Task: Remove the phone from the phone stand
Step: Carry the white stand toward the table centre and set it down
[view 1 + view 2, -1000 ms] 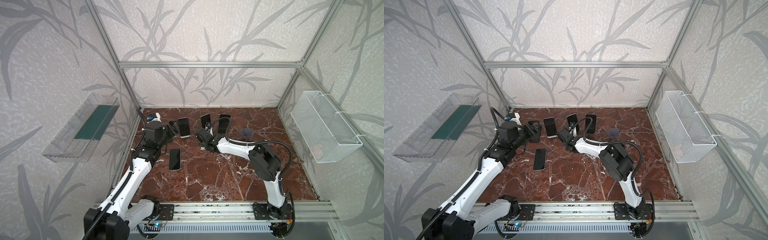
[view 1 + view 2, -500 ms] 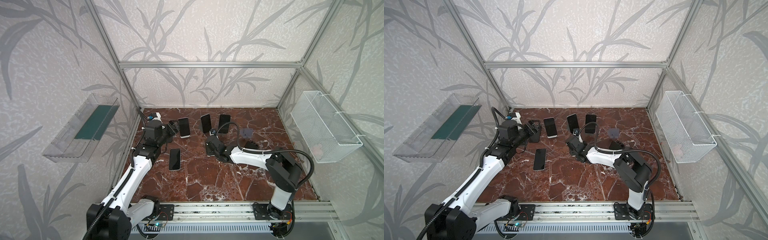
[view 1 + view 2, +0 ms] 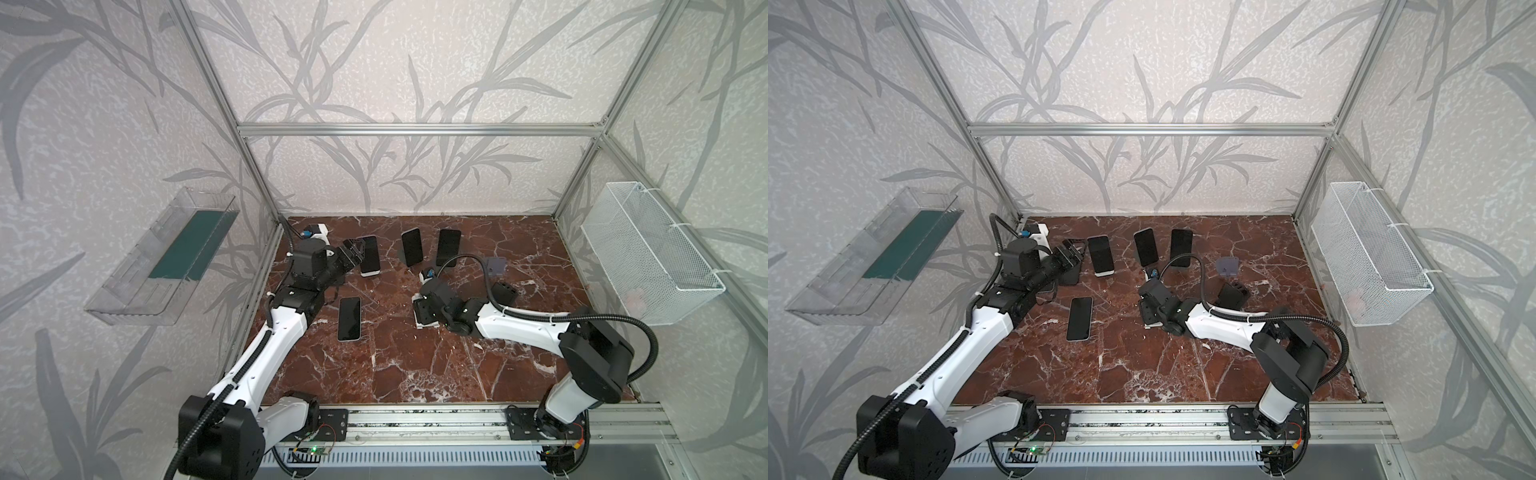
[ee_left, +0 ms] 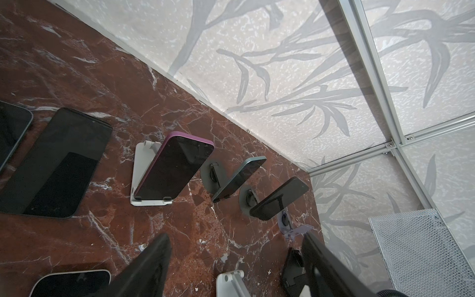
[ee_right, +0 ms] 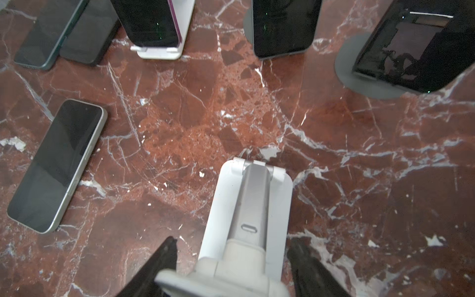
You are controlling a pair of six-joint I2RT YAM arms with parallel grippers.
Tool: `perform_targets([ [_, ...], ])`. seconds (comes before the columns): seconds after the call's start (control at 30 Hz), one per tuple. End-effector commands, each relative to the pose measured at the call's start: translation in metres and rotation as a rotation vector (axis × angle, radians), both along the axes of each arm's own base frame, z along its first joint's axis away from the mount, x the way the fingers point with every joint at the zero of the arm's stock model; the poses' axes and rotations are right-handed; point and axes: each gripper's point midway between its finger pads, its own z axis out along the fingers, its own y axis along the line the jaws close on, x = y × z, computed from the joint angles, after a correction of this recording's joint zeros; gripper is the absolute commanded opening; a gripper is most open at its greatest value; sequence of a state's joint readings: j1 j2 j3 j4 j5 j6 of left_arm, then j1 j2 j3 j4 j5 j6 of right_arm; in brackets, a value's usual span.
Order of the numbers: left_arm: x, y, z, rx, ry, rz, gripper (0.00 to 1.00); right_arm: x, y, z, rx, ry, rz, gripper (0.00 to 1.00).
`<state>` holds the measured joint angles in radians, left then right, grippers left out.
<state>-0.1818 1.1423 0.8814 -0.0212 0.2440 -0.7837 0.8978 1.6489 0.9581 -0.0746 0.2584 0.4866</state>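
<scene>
Marble worktop (image 3: 415, 374) carrying phones and stands. Three phones stand propped in a row toward the back wall. The purple phone (image 4: 174, 167) leans on a white stand (image 4: 140, 177), its lower edge on the stand's lip. The teal phone (image 4: 239, 177) sits on a grey round-foot stand (image 4: 209, 177), and the black phone (image 4: 280, 198) on a second grey stand (image 4: 245, 203). A silver phone (image 3: 349, 318) lies flat, screen up, left of centre. Two further phones (image 5: 90, 30) lie flat side by side near the left arm. Left gripper (image 4: 235, 236): near the purple phone, apart from it, fingers (image 4: 154, 257) spread with nothing between them. Right gripper (image 5: 232, 241): low over a bare white stand (image 5: 252, 200), fingers (image 5: 168, 252) parted, one on each side of its base, gripping the stand. Lilac stand (image 3: 496, 266) and black stand (image 3: 505, 293), both bare, stand right of centre. A wire basket (image 3: 648, 257) hangs on the right wall.
</scene>
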Motion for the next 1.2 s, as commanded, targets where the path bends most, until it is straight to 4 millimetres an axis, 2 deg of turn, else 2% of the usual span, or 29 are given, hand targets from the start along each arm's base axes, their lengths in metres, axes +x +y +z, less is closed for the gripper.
perform_targets([
  [0.0,0.002,-0.004,0.002,-0.021,-0.020,-0.015,0.81,-0.013,-0.001,-0.012,0.004,0.052,-0.018,0.53],
  [0.13,0.007,-0.009,-0.004,-0.025,-0.005,-0.039,0.81,-0.026,0.002,-0.015,-0.010,0.071,0.004,0.61],
  [0.2,0.007,-0.007,-0.008,-0.008,0.007,-0.028,0.81,-0.029,0.007,-0.008,0.010,0.076,0.027,0.68],
  [0.23,0.007,-0.004,-0.007,0.004,0.002,-0.015,0.81,-0.029,0.009,-0.003,0.016,0.071,0.036,0.74],
  [0.37,0.003,0.008,-0.002,0.033,-0.031,0.043,0.84,-0.024,0.008,0.031,-0.026,0.012,0.078,0.90],
  [0.43,0.001,0.011,0.003,0.052,-0.042,0.053,0.85,-0.023,0.005,0.047,-0.050,-0.014,0.103,0.94],
  [0.6,-0.001,0.023,0.007,0.110,-0.059,0.099,0.87,-0.016,-0.006,0.089,-0.084,-0.129,0.149,0.97],
  [0.73,0.002,0.028,-0.004,0.156,-0.029,0.117,0.89,-0.009,-0.019,0.119,-0.075,-0.238,0.131,0.97],
  [0.8,0.005,0.028,-0.009,0.170,-0.006,0.115,0.91,-0.009,-0.027,0.123,-0.044,-0.295,0.097,0.97],
  [1.03,0.014,0.028,-0.025,0.203,0.021,0.141,0.92,-0.012,-0.069,0.118,0.047,-0.409,-0.064,0.99],
  [1.17,0.027,0.015,-0.041,0.299,0.099,0.107,0.98,-0.014,-0.093,0.114,0.086,-0.464,-0.153,0.99],
])
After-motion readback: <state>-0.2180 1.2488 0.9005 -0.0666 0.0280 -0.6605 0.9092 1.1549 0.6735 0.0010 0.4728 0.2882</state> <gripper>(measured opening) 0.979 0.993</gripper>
